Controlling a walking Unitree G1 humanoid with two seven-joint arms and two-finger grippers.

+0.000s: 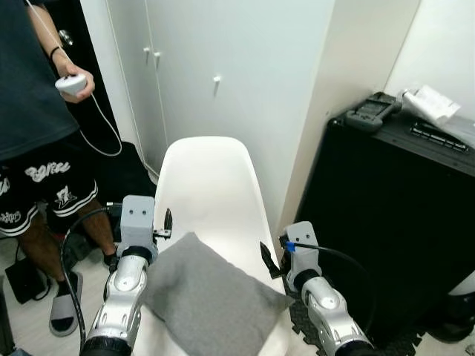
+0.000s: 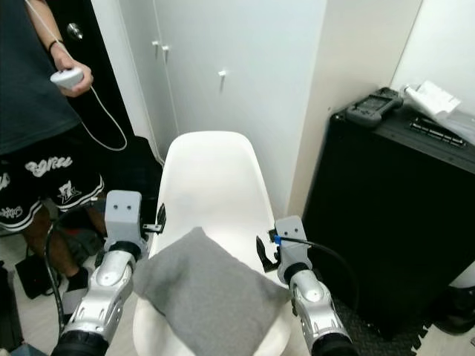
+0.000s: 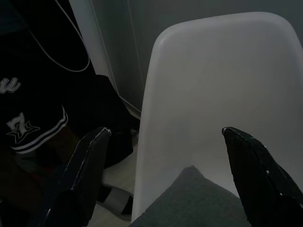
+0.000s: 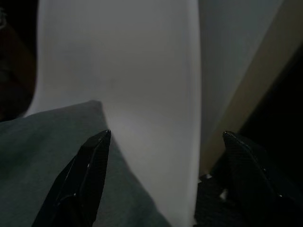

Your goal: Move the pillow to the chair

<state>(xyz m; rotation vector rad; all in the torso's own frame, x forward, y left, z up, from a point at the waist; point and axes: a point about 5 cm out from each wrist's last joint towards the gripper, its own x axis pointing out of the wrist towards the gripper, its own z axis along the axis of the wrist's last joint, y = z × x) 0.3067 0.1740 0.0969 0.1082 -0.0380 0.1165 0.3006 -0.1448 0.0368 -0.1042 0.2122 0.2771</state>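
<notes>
A grey square pillow [image 1: 208, 297] lies on the seat of the white plastic chair [image 1: 211, 178], one corner pointing at the backrest. My left gripper [image 3: 165, 137] hovers at the pillow's left edge, open, with the chair back and the pillow's corner [image 3: 194, 203] seen between its fingers. At the pillow's right edge, over the seat's right rim, my right gripper [image 4: 165, 137] is also open, its fingers [image 1: 267, 259] spread wide. Neither gripper holds the pillow.
A person [image 1: 33, 111] stands close at the left, holding a white corded controller [image 1: 70, 84]. A tall black case [image 1: 393, 222] stands right beside the chair. White cupboard doors [image 1: 223, 74] are just behind the backrest. A black bag lies on the floor at left.
</notes>
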